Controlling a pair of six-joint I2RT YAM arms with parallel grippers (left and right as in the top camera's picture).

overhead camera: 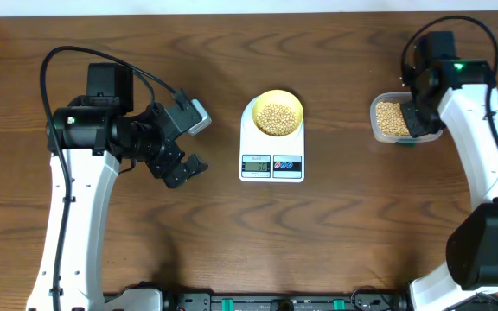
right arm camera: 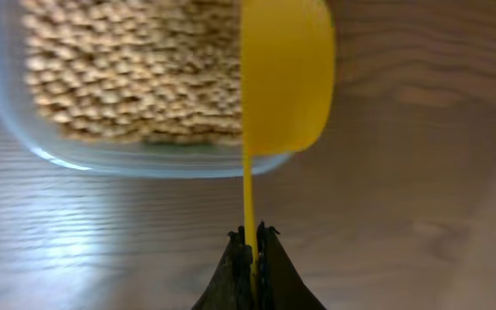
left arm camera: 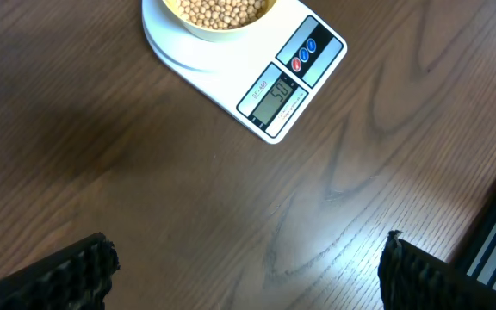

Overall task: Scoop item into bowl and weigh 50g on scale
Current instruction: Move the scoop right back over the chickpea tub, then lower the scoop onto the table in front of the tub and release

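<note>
pinching the scoop handle, right fingers hover near the tub.

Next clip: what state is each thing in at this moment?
bowl: on the scale, holding beans.
scale: on, display seems to read 50.
tub: open, holding beans.
scoop: held by handle, turned sideways at tub's edge.
left pincer: open, empty.
right pincer: shut on scoop.

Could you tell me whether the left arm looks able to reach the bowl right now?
Probably yes: the left end effector is open and empty, with only bare table between it and the bowl on the scale; the right end effector is off at the tub, gripping the scoop.
</note>
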